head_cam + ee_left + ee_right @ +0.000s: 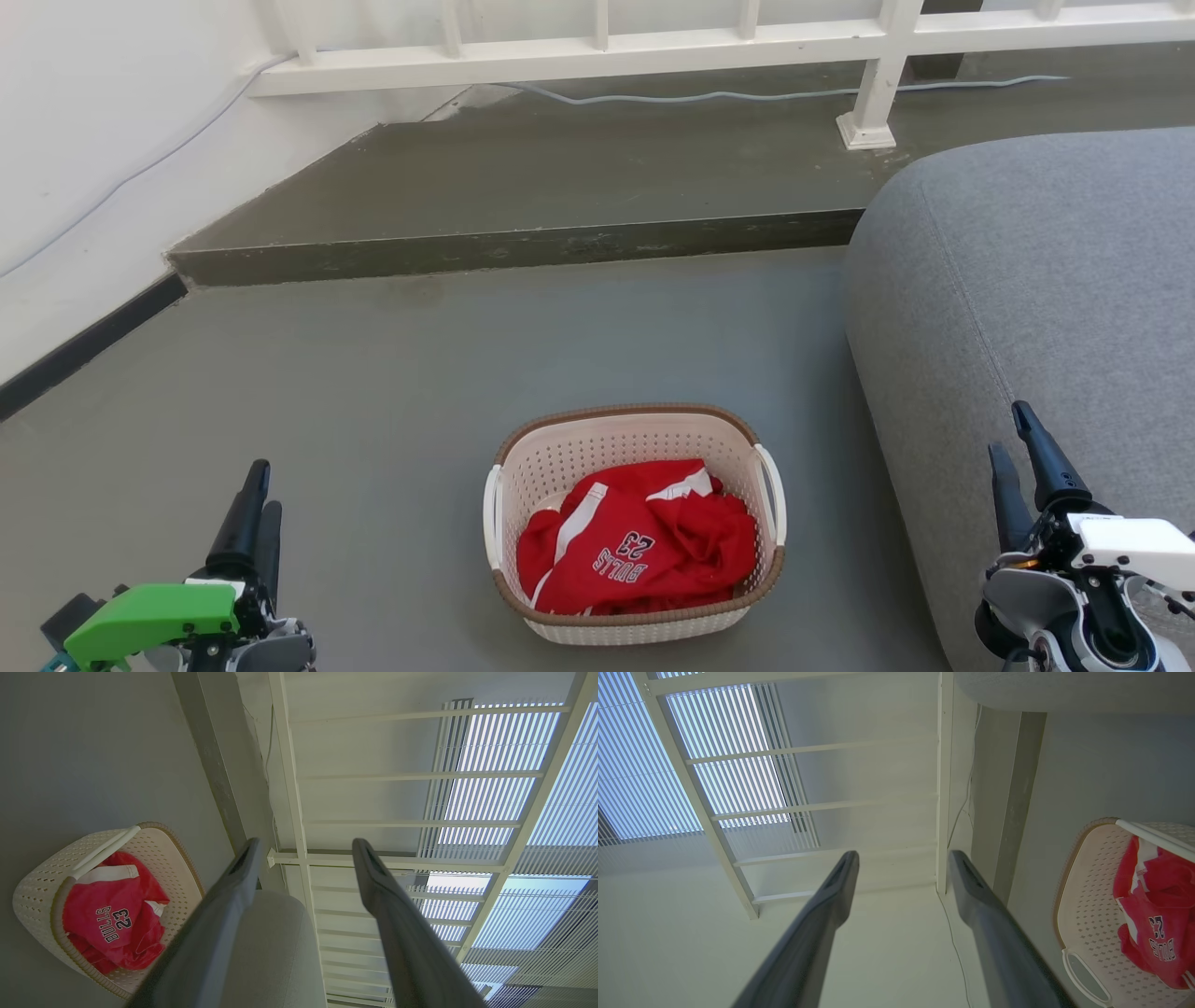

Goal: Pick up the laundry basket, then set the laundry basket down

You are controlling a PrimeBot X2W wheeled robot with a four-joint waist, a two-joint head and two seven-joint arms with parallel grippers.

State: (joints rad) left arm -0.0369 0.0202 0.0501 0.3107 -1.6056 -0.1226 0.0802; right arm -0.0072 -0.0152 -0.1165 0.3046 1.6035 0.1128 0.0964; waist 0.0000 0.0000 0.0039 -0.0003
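The laundry basket stands on the grey floor at the lower middle of the head view, cream-white and perforated, with a brown rim and a white handle on each side. A red jersey lies crumpled inside it. My left gripper is at the lower left, well to the left of the basket, open and empty. My right gripper is at the lower right, over the sofa's edge, open and empty. The left wrist view has the basket at its left beside the open left gripper. In the right wrist view the basket is at the right of the open right gripper.
A grey sofa fills the right side, close to the basket. A raised concrete step crosses behind, with a white railing and a cable on it. A white wall with a dark skirting runs along the left.
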